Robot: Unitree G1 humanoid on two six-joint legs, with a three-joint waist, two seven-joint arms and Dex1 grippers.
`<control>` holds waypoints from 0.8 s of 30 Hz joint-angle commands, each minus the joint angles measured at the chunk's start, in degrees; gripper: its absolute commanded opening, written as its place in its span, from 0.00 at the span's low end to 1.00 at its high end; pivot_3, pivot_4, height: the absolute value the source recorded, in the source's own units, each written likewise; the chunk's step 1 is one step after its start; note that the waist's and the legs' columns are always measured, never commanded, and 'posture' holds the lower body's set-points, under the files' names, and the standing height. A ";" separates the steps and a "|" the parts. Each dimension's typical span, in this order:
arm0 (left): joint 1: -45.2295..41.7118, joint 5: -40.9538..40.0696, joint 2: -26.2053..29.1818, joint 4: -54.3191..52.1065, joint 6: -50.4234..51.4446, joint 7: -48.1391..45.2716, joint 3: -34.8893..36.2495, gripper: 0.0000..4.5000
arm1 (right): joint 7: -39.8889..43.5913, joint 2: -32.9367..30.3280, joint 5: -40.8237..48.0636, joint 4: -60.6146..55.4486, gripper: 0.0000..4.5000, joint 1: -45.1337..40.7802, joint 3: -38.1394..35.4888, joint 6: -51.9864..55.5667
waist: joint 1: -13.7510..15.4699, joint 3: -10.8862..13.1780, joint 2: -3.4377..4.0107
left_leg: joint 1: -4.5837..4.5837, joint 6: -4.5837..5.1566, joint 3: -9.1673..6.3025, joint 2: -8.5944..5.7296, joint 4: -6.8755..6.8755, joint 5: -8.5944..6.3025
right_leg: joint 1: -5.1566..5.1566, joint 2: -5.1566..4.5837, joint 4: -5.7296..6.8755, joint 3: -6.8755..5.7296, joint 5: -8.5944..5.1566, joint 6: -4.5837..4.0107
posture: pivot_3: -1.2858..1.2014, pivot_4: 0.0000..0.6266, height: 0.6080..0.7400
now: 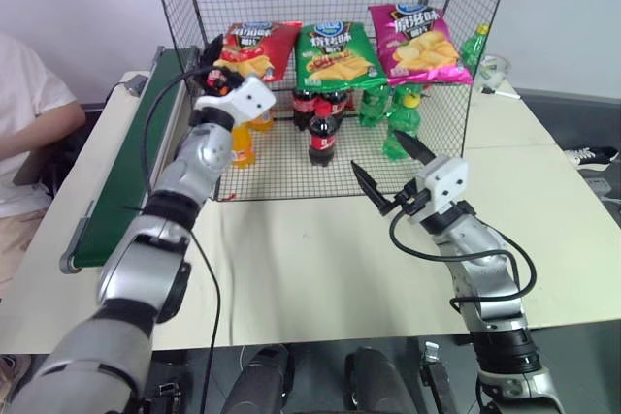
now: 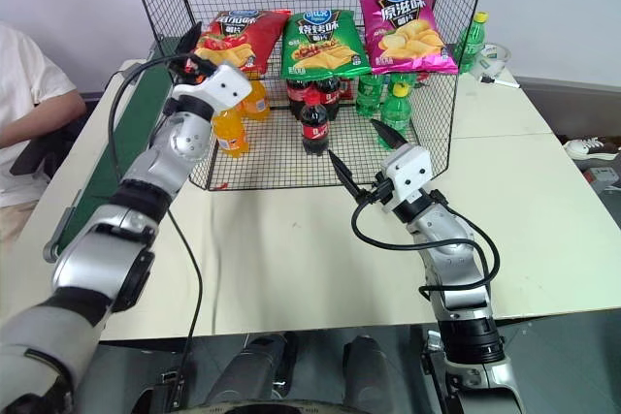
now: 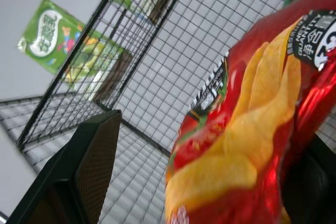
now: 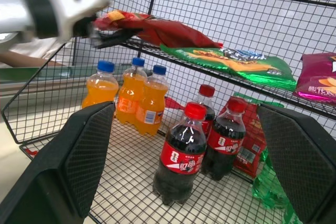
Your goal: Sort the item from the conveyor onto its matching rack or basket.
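Left eye view: right end effector (image 1: 393, 174) spread and empty over the worktop (image 1: 310, 269) near the rack's (image 1: 446, 123) front edge; left end effector (image 1: 209, 63) spread beside the red crisp bag (image 1: 254, 47), lying on the rack shelf's left end; likely light, crinkly, slippery, best pinched by its edge seam; three crisp bags, three cola bottles (image 1: 321, 123), conveyor (image 1: 131, 157) along the left edge.

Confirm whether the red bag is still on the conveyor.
No. The red bag lies on the rack shelf beside the green bag, with the conveyor off to the side.
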 commanded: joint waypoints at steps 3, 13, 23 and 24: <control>10.94 -10.70 2.75 -26.76 6.75 -14.44 6.57 0.92 | 1.09 -1.18 1.37 -0.78 1.00 -0.75 -1.70 -1.44 | 0.18 0.00 0.00 | -0.10 0.00 0.00 0.00 0.07 0.00 | -0.06 -0.01 0.01 0.01 0.01 -0.02 | 0.52 0.24 1.00; 33.23 -52.64 5.29 -53.51 31.00 -39.71 25.01 0.92 | 4.21 -6.26 3.06 0.69 1.00 0.37 -6.16 -2.13 | 0.09 -0.07 0.14 | -0.05 0.01 0.00 0.04 0.06 -0.01 | 0.01 -0.02 -0.04 0.09 0.01 -0.05 | 0.52 0.24 1.00; 52.29 -62.21 17.39 -52.08 37.43 -55.38 40.50 0.92 | 18.11 -18.59 14.14 -3.60 1.00 12.40 -14.59 0.97 | 1.55 -0.03 0.21 | 0.16 0.08 -0.02 0.10 0.09 -0.11 | 0.35 -0.14 -0.25 0.09 -0.14 -0.37 | 0.52 0.24 1.00; 52.46 -62.07 17.89 -51.24 36.90 -56.42 40.80 0.92 | 19.76 -19.67 15.41 -3.66 1.00 13.56 -15.14 1.82 | 1.72 -0.04 0.21 | 0.27 0.09 0.00 0.10 0.09 -0.13 | 0.47 -0.18 -0.29 0.10 -0.17 -0.42 | 0.52 0.24 1.00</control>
